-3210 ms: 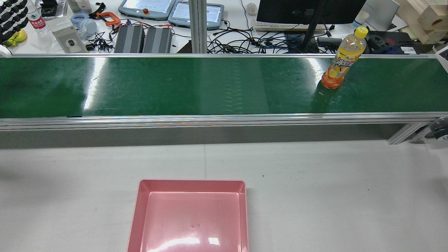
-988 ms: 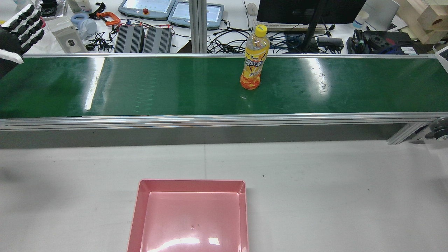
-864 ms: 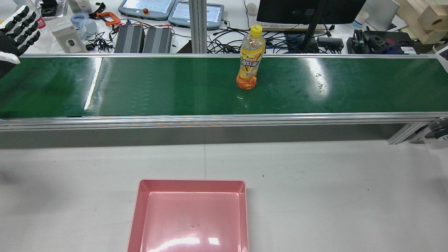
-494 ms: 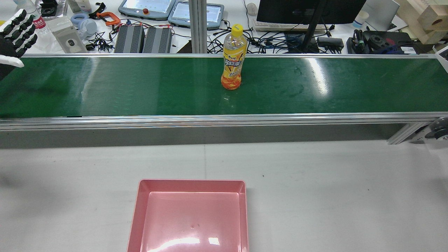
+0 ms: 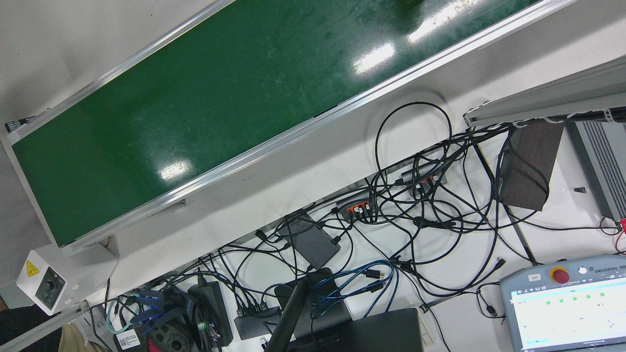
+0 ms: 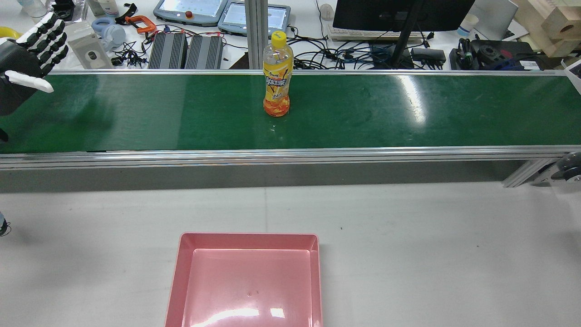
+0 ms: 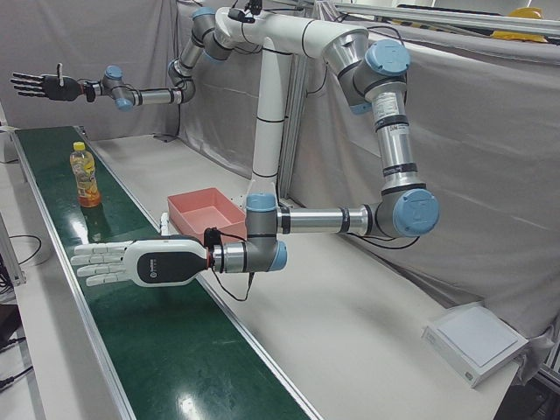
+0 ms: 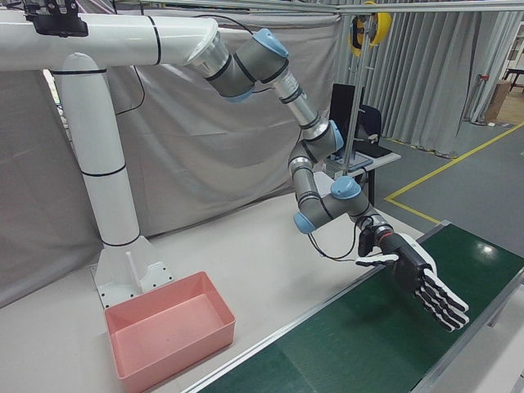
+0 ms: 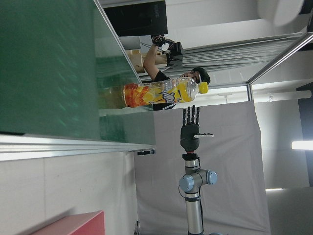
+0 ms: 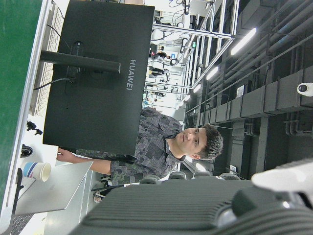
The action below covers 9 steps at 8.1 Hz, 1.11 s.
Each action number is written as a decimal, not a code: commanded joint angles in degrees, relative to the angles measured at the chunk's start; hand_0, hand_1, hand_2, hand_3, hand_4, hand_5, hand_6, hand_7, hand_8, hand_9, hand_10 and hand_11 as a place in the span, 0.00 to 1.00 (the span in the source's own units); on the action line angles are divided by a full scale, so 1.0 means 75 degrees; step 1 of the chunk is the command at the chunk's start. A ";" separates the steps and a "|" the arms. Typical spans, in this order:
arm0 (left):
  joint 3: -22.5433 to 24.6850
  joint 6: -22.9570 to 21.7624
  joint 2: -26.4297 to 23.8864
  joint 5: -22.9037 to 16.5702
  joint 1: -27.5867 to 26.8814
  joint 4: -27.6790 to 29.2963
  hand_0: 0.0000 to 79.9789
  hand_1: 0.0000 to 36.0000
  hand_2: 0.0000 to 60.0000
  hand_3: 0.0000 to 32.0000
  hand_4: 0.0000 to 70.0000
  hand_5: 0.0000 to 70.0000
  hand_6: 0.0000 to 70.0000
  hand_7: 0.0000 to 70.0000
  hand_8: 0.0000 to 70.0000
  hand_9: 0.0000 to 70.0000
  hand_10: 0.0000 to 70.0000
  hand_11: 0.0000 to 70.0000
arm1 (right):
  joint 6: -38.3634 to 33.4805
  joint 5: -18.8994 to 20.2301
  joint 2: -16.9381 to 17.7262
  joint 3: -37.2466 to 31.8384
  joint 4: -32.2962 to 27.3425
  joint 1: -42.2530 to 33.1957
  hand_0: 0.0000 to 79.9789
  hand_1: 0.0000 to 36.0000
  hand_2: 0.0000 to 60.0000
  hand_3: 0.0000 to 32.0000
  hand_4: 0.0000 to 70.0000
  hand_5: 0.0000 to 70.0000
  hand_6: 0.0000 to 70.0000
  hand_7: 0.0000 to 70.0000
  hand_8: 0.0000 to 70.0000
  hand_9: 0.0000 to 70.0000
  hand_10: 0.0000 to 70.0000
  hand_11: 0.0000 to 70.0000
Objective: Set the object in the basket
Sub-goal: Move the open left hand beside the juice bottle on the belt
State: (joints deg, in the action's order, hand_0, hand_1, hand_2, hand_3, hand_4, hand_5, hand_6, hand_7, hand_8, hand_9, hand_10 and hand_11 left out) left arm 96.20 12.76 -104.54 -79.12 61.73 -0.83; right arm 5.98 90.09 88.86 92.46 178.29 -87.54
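Rear view against the earlier pictures: the orange drink bottle (image 6: 277,77) has travelled along the green belt (image 6: 408,118) from the robot's right toward its left, and now stands upright about midway across the belt's width, closer to the left hand (image 6: 25,59) than half a second ago yet well apart from it; the left hand itself has come further into frame, where before only its fingertips showed at the edge; the pink basket (image 6: 247,240) has not shifted, and lies empty on the white table (image 6: 408,250), on the robot's side of the belt and off to the left hand's right; that hand hovers above the belt with its fingers (image 6: 47,32) stretched straight out side by side toward the operators' side and its thumb held apart, released, holding and touching nothing; the right hand (image 8: 422,282) is missing from the rear view, but the right-front view shows it likewise flat and spread above the belt, empty; in the left hand view the bottle stands between the two hands, touched by neither.
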 commanded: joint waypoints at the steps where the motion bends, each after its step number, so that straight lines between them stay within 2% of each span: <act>1: -0.0054 0.0348 -0.0275 0.0003 -0.0238 -0.0217 0.79 0.33 0.00 0.00 0.00 0.08 0.00 0.00 0.00 0.00 0.00 0.00 | 0.0000 0.0000 0.0000 0.0000 0.0006 0.0000 0.00 0.00 0.00 0.00 0.00 0.00 0.00 0.00 0.00 0.00 0.00 0.00; 4: -0.0674 0.0350 -0.0930 0.0120 -0.0731 -0.0276 0.78 0.33 0.00 0.00 0.00 0.08 0.00 0.00 0.00 0.00 0.00 0.00 | 0.0000 0.0000 0.0000 0.0000 0.0006 0.0000 0.00 0.00 0.00 0.00 0.00 0.00 0.00 0.00 0.00 0.00 0.00 0.00; 9: -0.0617 0.0256 -0.1272 0.0108 -0.0719 -0.0499 0.80 0.34 0.00 0.00 0.00 0.10 0.00 0.00 0.00 0.00 0.00 0.00 | 0.0000 0.0000 0.0000 0.0000 -0.0006 0.0000 0.00 0.00 0.00 0.00 0.00 0.00 0.00 0.00 0.00 0.00 0.00 0.00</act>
State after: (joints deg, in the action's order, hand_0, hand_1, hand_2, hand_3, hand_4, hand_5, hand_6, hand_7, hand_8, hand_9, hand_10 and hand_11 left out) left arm 91.43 14.82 -113.70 -78.23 56.35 -4.43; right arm 6.04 90.09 88.86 92.49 178.25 -87.54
